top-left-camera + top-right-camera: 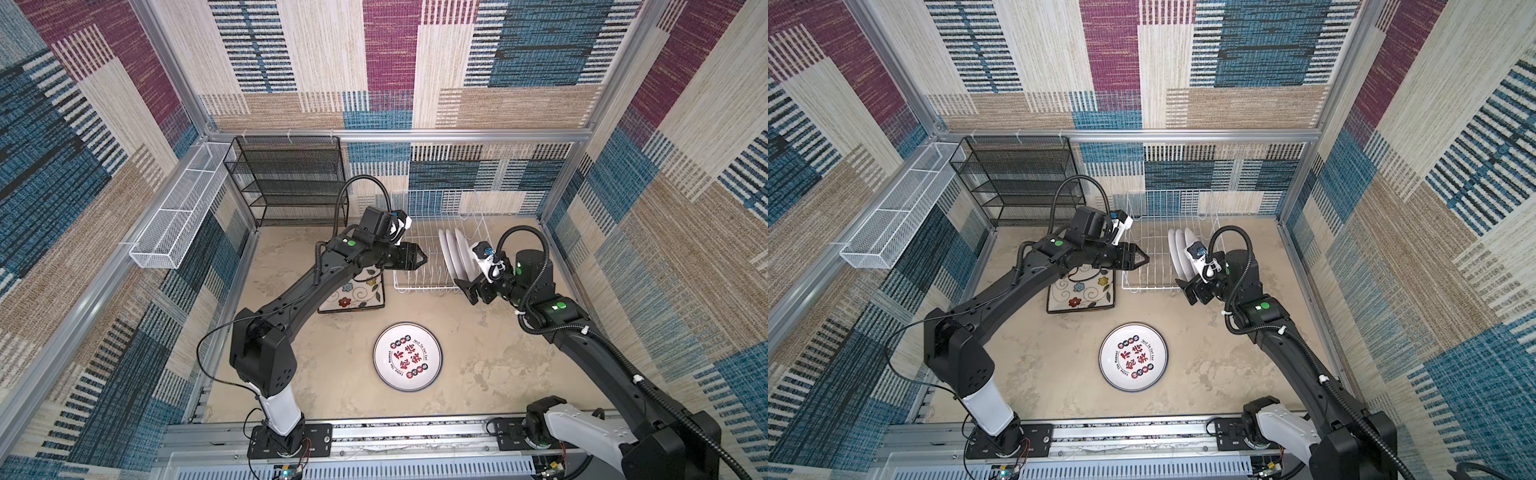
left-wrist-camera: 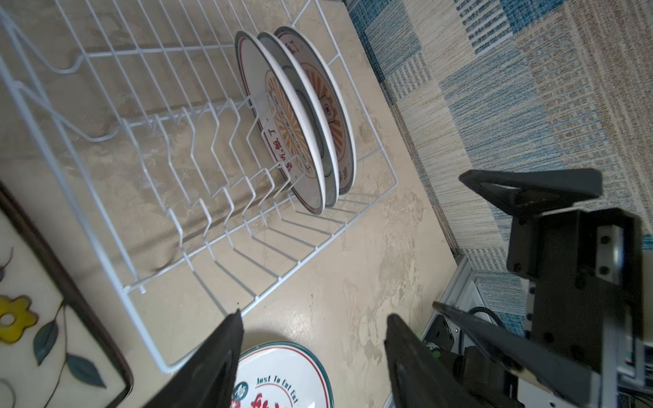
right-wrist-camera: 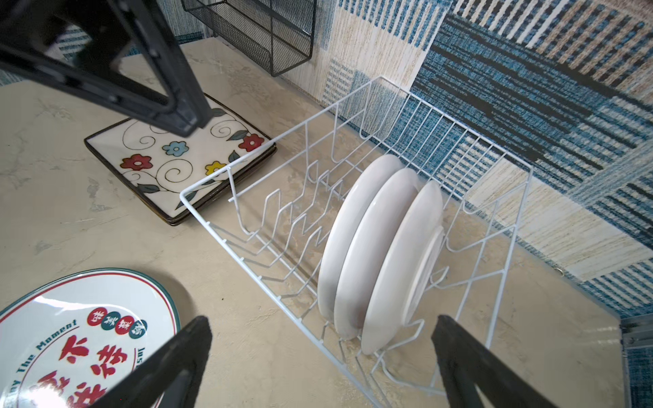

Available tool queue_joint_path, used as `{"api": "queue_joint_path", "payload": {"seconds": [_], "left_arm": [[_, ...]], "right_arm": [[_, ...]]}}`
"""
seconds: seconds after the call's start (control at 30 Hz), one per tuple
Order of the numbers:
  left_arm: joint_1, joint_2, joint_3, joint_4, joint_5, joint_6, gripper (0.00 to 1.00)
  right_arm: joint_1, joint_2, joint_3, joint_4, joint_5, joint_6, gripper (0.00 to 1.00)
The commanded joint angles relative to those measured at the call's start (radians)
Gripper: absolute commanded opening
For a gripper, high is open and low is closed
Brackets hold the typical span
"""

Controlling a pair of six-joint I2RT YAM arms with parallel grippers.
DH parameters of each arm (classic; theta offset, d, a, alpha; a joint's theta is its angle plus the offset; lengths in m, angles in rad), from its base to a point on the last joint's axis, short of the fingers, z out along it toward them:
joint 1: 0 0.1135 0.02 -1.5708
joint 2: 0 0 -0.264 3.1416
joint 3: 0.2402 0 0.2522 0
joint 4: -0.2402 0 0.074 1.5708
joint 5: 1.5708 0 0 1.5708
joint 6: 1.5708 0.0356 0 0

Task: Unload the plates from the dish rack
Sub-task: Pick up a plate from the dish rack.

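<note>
Table (image 1: 478,340) rack (image 1: 419,286) holds plates (image 1: 451,253) near right tool (image 1: 467,293).

In a top view: rack (image 1: 422,266) centre-right, three plates (image 1: 451,249) upright in its right end; square plates (image 1: 353,297) stacked just left; round plate (image 1: 407,357) below, on table (image 1: 478,353); shelf (image 1: 291,183), basket (image 1: 174,224) upper left.

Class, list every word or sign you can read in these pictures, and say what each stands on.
"Just To Eat Eat": flat round plate.
"Enjoy The Moment": same plate.
Large red Chinese characters: same plate's centre; I cannot read them surely.
Small red Chinese characters: front racked plate in dish rack; too blurred.
</note>
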Motion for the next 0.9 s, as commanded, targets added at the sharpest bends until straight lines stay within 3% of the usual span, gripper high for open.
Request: {"api": "queue_joint_path", "payload": {"seconds": [0.0,0.27,0.57,0.87], "left_arm": [[-0.015,0.069,0.06,0.077,0.013,-0.024,0.66],[-0.036,0.251,0.209,0.129,-0.002,-0.074,0.61],[-0.049,0.403,0.362,0.082,-0.053,-0.091,0.39],[-0.05,0.463,0.405,0.077,-0.081,-0.133,0.29]], "right_arm": [[-0.022,-0.006,-0.004,0.007,-0.021,0.064,1.0],[-0.065,-0.046,-0.022,0.033,0.017,0.099,1.0],[-0.08,-0.045,-0.019,0.056,0.008,0.118,1.0],[-0.083,-0.032,-0.006,0.056,0.001,0.112,1.0]]}}
